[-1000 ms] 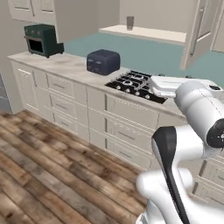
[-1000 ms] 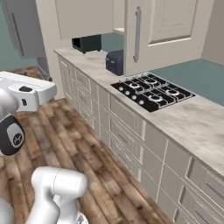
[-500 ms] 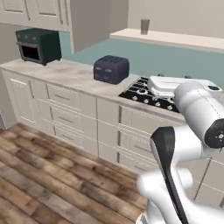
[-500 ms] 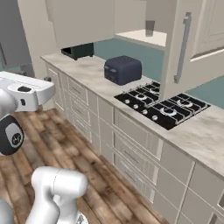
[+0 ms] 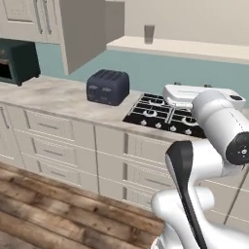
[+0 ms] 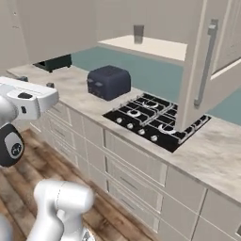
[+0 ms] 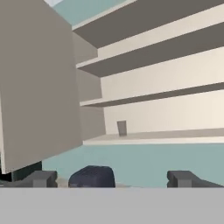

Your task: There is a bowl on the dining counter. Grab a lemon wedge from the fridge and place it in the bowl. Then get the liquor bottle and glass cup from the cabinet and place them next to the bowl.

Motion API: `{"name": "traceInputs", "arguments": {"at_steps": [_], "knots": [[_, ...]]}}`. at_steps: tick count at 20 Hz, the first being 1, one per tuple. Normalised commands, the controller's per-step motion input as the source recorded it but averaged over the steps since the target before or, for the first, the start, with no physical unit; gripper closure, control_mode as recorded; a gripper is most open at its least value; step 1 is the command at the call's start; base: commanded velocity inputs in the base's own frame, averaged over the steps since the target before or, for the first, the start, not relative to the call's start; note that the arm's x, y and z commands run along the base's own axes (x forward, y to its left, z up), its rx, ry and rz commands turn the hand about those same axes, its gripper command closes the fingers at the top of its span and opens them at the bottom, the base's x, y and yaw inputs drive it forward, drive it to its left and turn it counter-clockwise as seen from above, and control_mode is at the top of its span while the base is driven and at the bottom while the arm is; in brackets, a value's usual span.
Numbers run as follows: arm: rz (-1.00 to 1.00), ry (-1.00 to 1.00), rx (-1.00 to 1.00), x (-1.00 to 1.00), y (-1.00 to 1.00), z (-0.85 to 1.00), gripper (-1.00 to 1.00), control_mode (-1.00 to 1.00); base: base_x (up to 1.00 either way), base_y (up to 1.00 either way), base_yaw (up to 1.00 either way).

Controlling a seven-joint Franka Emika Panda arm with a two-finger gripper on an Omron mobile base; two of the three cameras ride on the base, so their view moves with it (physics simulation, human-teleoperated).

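Observation:
The cream upper cabinet (image 5: 82, 29) (image 6: 207, 61) stands with its doors open. On its beige shelf (image 5: 194, 48) (image 6: 150, 47) stands the glass cup (image 5: 149, 34) (image 6: 138, 34) (image 7: 122, 127), a grey tumbler, upright and alone. My gripper (image 7: 113, 178) is open, its two dark fingertips wide apart with nothing between them. It points up at the open cabinet from well short of the shelf, with the cup far ahead of it. In the base views my white arm is raised in front of the counter.
Below the cabinet a beige stone counter (image 5: 48, 97) carries a dark blue toaster (image 5: 108, 86) (image 6: 109, 82) (image 7: 92, 176), a black gas hob (image 5: 160, 114) (image 6: 155, 115) and a dark toaster oven (image 5: 17, 61) (image 6: 54, 62). Cream drawers line the front; wooden floor lies before them.
The base has driven, so the whole scene has shifted: the open cabinet, the toaster and the hob now sit nearer and more in front. The gripper stays open.

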Motion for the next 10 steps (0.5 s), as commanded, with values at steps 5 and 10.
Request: {"name": "traceInputs", "arguments": {"at_steps": [5,10], "knots": [[0.00,0.00,0.00,0.00,0.00,0.00,-1.00,1.00,0.60,0.00,-0.33],[0.00,0.00,0.00,0.00,0.00,0.00,-1.00,1.00,0.48,0.00,-0.32]]}}
